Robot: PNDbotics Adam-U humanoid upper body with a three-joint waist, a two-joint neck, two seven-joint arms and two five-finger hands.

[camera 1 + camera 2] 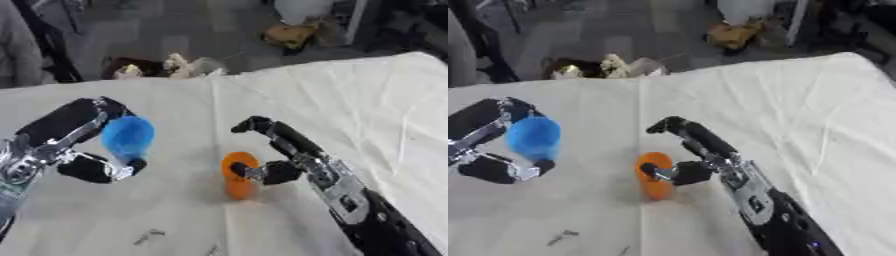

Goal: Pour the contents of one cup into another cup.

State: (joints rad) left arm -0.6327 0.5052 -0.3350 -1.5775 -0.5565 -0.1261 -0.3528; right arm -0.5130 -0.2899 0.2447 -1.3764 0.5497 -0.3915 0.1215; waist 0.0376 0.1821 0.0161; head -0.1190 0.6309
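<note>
Left eye view takes in the broad surface [350, 100] under a creased white cloth, which fills most of the picture and carries everything that follows. Next in size are the two black and silver arms, one entering from each lower side.

The left hand [83, 152] has its fingers and thumb curled round a blue plastic cup [128, 136], held up off the cloth on the left. This cup looks nearly upright, mouth upward (the blue shape is smeared).

The right hand [276, 170] sits near the middle, open, its thumb over an orange plastic cup [239, 176] that it does not yet grip, with an upper finger arched above and apart from it. The orange cup stands upright on the cloth, long axis vertical, mouth upward, well apart from the blue one.

By my reading, the step in hand is bringing the blue cup across to pour. To do it well, the left hand should carry the blue cup until its lip is just above the orange mouth before tipping, then tilt slowly, while the right hand steadies the orange cup so that it neither slides nor topples.
</note>
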